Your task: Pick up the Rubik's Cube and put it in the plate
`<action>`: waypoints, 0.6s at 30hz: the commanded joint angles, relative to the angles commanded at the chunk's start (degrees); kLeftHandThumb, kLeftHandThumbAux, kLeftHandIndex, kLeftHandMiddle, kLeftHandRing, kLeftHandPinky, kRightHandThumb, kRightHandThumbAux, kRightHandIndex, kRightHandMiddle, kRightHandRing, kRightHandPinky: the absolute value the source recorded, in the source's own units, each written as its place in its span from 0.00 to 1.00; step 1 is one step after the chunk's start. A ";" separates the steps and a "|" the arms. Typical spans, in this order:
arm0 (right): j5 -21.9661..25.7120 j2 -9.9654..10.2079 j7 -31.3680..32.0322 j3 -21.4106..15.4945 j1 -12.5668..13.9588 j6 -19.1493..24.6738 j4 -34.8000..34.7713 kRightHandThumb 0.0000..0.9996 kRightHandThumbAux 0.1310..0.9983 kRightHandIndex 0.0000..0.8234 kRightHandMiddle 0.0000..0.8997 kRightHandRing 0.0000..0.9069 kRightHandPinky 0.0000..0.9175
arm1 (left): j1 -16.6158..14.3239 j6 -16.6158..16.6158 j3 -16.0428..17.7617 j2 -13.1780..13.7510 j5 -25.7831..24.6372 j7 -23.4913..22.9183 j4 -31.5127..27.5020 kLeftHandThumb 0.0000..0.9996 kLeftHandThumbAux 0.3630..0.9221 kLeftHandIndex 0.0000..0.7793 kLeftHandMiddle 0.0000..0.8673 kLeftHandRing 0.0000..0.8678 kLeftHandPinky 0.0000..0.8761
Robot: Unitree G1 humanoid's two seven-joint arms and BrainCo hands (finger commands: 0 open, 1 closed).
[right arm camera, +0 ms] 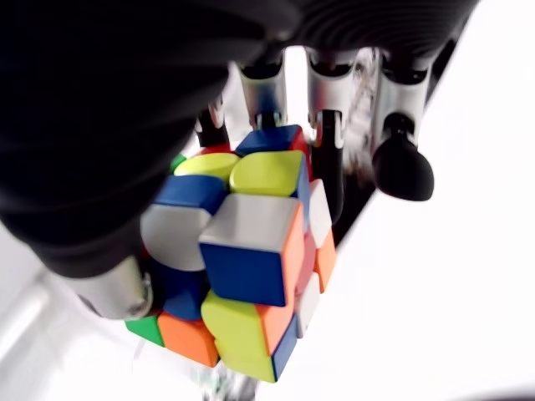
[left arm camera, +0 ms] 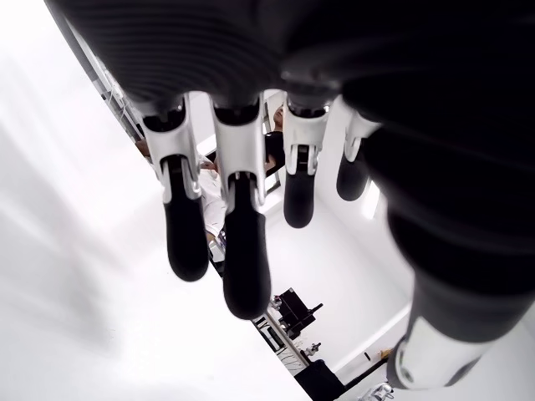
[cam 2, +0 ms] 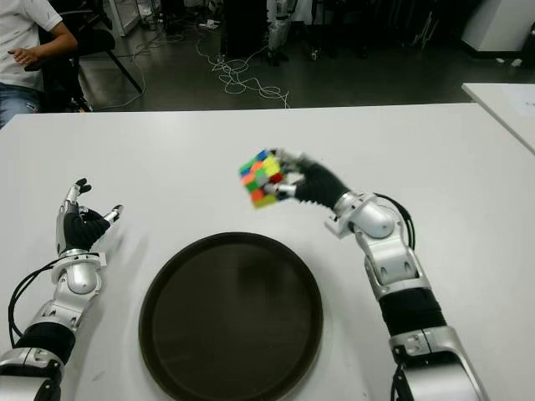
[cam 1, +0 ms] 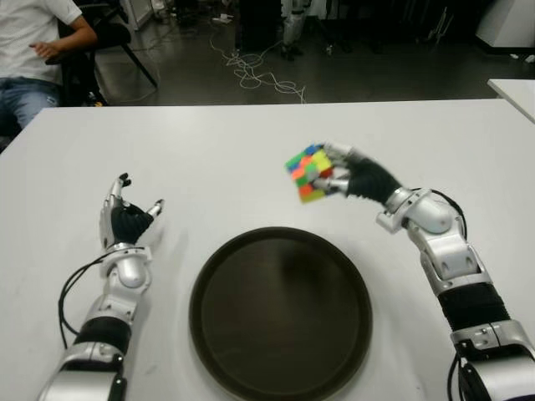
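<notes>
My right hand [cam 1: 334, 171] is shut on the multicoloured Rubik's Cube [cam 1: 308, 172], holding it above the white table [cam 1: 209, 142], just beyond the far right rim of the plate. The right wrist view shows the cube [right arm camera: 242, 251] pressed between thumb and fingers [right arm camera: 326, 159]. The dark round plate [cam 1: 281, 313] lies at the near centre with nothing in it. My left hand [cam 1: 125, 213] shows to the left of the plate, fingers spread and holding nothing.
A second white table [cam 1: 514, 90] shows at the far right. A seated person [cam 1: 33, 50] is beyond the far left corner. Cables [cam 1: 251, 71] lie on the floor behind the table.
</notes>
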 joint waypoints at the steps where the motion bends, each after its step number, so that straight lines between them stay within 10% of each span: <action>1: 0.29 -0.11 1.02 0.10 -0.12 0.04 0.26 0.84 0.63 0.53 0.65 0.89 0.87 | 0.03 -0.06 -0.04 0.02 0.08 0.09 -0.07 0.02 0.67 0.00 0.31 0.56 0.60; 11: 1.13 -1.12 8.34 1.14 -1.12 -1.71 1.97 0.71 0.67 0.53 0.87 0.90 0.89 | 0.23 -0.03 -0.26 0.12 0.41 0.10 -0.26 0.02 0.66 0.00 0.47 0.73 0.74; 18: 1.02 -2.17 13.85 2.55 -1.52 -5.27 2.34 0.68 0.68 0.53 0.90 0.92 0.90 | 0.33 0.65 -0.47 0.33 0.98 0.34 -0.56 0.00 0.65 0.00 0.19 0.32 0.42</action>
